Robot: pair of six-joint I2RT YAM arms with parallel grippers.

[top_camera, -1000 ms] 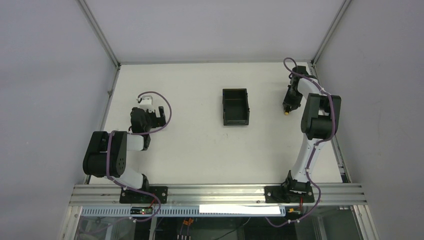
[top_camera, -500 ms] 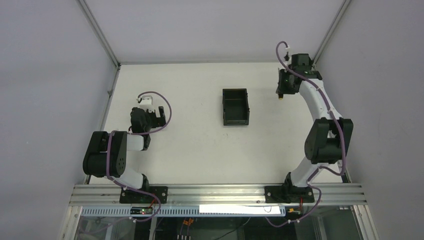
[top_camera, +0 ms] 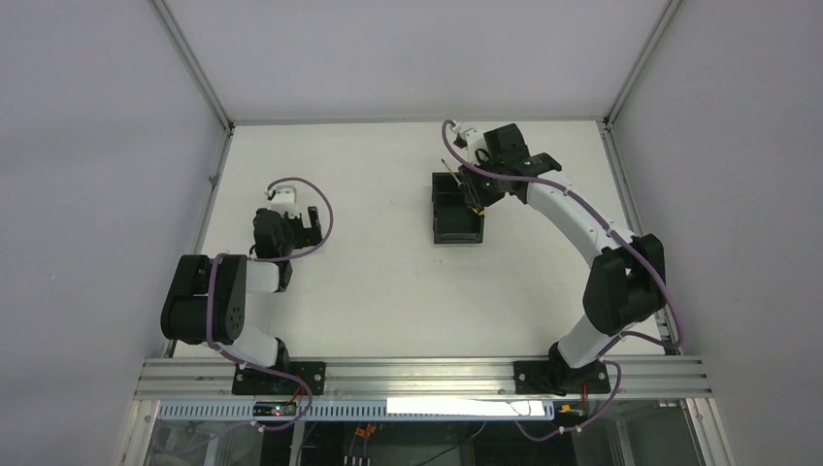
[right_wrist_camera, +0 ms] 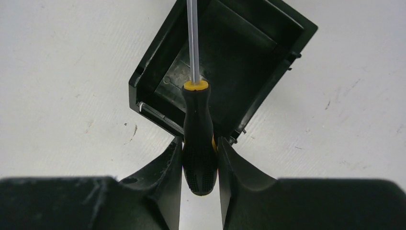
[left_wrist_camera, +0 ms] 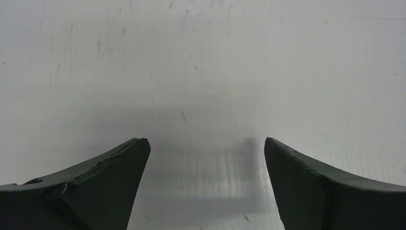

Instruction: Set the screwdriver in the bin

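White tabletop point(top_camera: 369, 282), grey walls all round. From overhead, the right gripper point(top_camera: 475, 191) hovered above the bin point(top_camera: 456, 236) at mid-table, while the left arm sat folded, well apart.

Left wrist view: the left gripper point(left_wrist_camera: 205, 140) hung with its jaws spread wide, nothing between them and bare tabletop beneath.

Right wrist view: jaws clenched on the screwdriver point(right_wrist_camera: 197, 120) by its black handle. The shaft pointed out over the bin's floor and the butt stuck out past the near rim. Let go there, I reckoned, and the handle could clip that rim and tumble out onto the tabletop.

Overhead and right-wrist views: shared bin point(top_camera: 448, 219)
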